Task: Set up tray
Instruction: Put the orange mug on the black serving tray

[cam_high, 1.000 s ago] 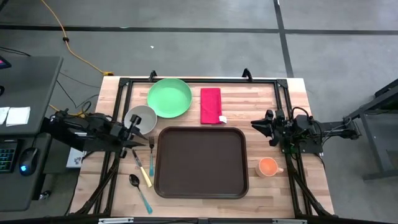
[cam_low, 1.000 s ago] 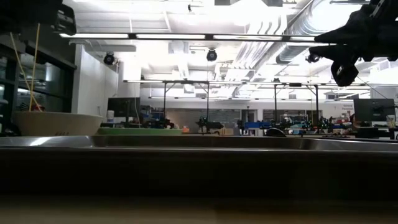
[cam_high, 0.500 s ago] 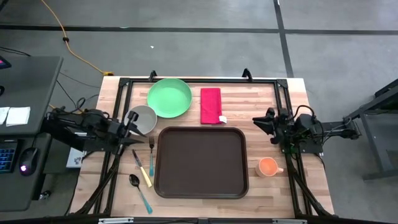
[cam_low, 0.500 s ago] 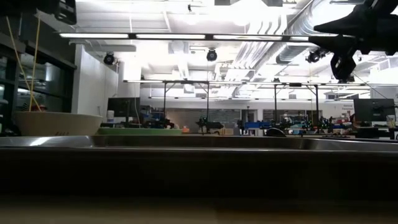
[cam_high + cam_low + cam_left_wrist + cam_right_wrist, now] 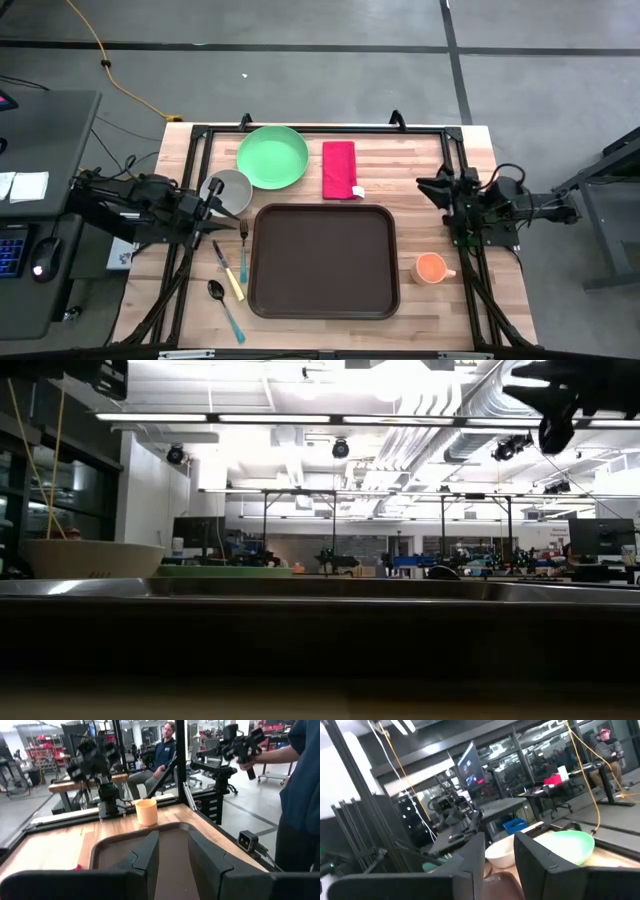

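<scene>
Left tool [image 5: 212, 198], parted and empty, has drawn back beside the white bowl [image 5: 228, 191]; right tool [image 5: 432, 188] likewise retreated. The tray [image 5: 322, 260] sits mid-tabletop [image 5: 420, 160]. Wrist views show both tools' fingers [image 5: 150, 855] slightly apart. No writing readable.

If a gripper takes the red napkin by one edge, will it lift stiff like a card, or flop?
The red napkin looks like folded cloth lying flat on the table, so it would probably droop and might unfold. It appears light, and a push would likely bunch it rather than slide it whole.
</scene>
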